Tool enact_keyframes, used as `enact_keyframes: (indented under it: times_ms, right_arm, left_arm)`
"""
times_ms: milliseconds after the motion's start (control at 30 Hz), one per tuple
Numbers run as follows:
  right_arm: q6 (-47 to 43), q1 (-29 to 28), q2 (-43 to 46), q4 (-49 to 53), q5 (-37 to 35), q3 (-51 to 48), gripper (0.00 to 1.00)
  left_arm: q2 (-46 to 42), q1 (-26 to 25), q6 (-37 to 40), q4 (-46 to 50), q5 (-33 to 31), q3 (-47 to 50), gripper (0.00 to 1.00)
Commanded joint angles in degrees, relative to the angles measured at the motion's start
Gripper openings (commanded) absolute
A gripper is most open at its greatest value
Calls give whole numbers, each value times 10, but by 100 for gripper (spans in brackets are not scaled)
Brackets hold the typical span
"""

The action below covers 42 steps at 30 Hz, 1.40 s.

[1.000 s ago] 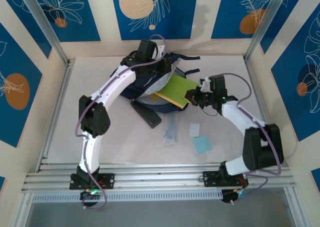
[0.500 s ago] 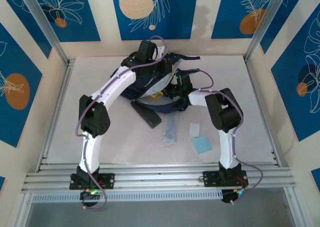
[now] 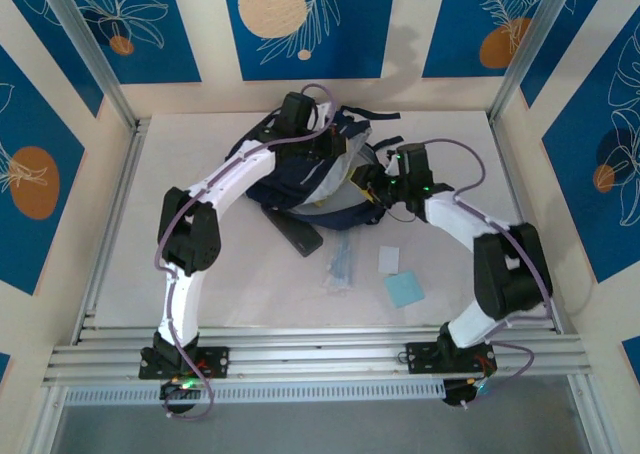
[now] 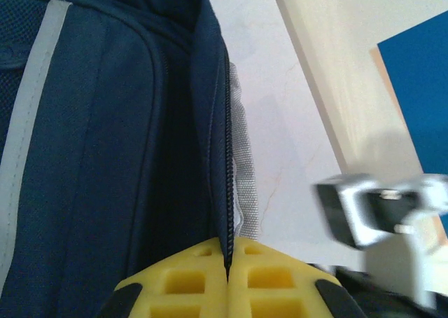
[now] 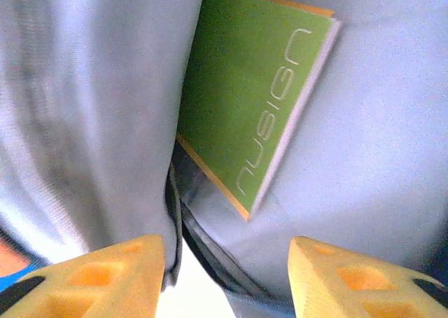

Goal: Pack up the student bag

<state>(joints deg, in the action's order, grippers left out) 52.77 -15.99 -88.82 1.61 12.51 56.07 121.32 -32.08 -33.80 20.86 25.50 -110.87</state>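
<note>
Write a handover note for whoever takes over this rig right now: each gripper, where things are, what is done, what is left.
Left gripper: shut on the bag at its zipper edge.
Right gripper: open, empty, at the bag's mouth.
Done: green notebook is inside the bag, against the grey lining.
Left: black case, clear packet, white card and blue pad lie on the table, on the bag's near side.
</note>
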Motion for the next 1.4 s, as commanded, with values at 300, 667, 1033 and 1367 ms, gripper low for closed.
enact_keyframes:
  times_ms: [300,667,1033,1367]
  right_arm:
    - [-165,-5,155,278,-118,6,96]
    - [-147,-15,121,262,-81,31,99]
    - [-152,-92,122,264,-120,44,99]
    - [-157,-141,114,229,-74,38,88]
  left_arm:
    - [-92,18,-47,-115,-32,174,81]
    - [-233,148,-189,-293,-82,529,85]
    - [-199,188,-299,-413,-163,642,85]
    - [-107,186,-328,-531,-153,574,30]
